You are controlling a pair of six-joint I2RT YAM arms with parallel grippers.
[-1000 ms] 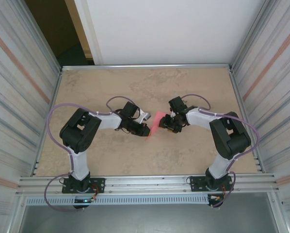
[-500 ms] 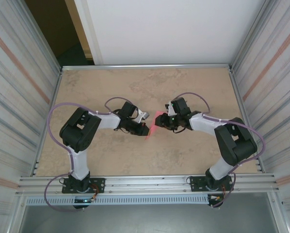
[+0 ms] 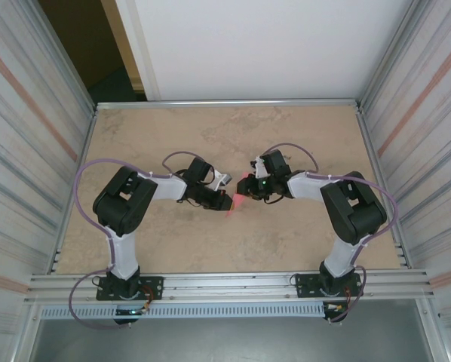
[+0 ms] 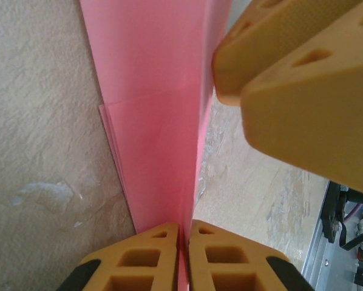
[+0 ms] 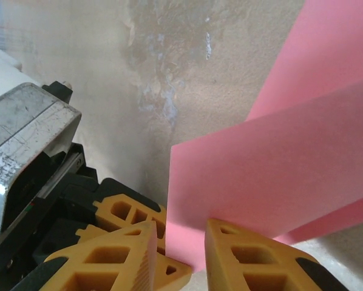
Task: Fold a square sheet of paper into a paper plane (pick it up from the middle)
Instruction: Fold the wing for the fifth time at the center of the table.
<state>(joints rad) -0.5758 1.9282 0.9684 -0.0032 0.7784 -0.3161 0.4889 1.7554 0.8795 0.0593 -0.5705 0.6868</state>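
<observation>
Left gripper (image 4: 184,229): pinched shut on the square sheet of paper (image 4: 154,121), standing it on edge just ahead of its jaws.
Right gripper (image 5: 181,233): jaws apart, beside the sheet's face, apparently for a second hold.

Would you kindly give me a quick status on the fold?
Left pincer shut on pink paper. Right pincer part open, beside the paper. Nothing in the way.

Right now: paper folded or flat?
Folded. The paper shows overlapping layers and a flap edge, pinched between the left fingers.
</observation>
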